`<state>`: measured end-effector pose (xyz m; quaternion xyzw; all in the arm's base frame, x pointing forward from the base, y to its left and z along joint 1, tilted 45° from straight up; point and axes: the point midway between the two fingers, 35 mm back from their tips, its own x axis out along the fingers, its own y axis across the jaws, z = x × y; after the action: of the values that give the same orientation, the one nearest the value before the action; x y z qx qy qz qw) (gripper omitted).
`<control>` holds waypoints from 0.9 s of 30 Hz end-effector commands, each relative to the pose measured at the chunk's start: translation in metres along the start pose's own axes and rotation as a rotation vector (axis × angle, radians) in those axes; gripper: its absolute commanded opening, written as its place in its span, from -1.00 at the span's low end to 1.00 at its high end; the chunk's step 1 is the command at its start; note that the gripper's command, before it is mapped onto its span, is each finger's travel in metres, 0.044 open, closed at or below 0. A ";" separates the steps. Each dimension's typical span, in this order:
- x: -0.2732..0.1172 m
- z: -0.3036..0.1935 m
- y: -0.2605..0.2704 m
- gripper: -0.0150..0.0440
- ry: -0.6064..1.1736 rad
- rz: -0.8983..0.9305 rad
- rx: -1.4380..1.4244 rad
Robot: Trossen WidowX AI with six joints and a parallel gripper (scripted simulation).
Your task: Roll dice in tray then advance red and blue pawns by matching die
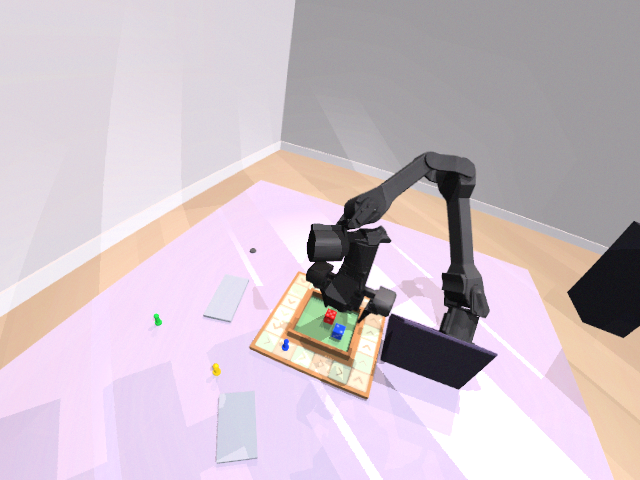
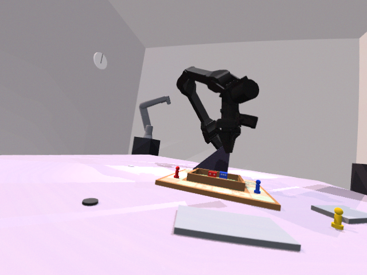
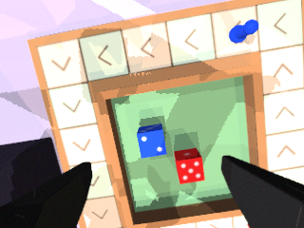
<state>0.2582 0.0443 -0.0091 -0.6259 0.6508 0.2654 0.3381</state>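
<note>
I have my gripper (image 1: 345,311) (image 2: 228,151) (image 3: 157,165) spread and empty above the tray (image 1: 318,345) (image 2: 215,181) (image 3: 256,119), where the red die (image 1: 329,316) (image 2: 212,173) (image 3: 190,166) and blue die (image 1: 338,331) (image 2: 223,175) (image 3: 152,142) lie, with the blue pawn (image 1: 285,345) (image 2: 257,187) (image 3: 243,31) and red pawn (image 2: 176,172) on the board (image 1: 310,369) (image 2: 213,197) (image 3: 57,38) around it, and, in the top view, the green pawn (image 1: 157,319) toward the worktop's left edge.

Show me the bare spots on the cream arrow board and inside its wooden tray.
Three board squares between the blue pawn and the next corner ahead; tray floor between the blue die and the pawn-side corner. Crowded: around both dice, beneath the open black gripper.
</note>
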 end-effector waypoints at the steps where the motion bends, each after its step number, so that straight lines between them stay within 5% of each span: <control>1: 0.001 -0.033 -0.049 0.47 0.002 -0.030 0.473; 4: 0.004 -0.060 -0.077 0.20 0.011 -0.052 0.795; 12: 0.012 -0.119 -0.117 0.19 0.037 -0.101 1.341; 27: 0.012 -0.126 -0.117 0.19 0.041 -0.106 1.384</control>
<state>0.3612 -0.0666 0.0681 -0.3066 0.6475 -0.2314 0.6583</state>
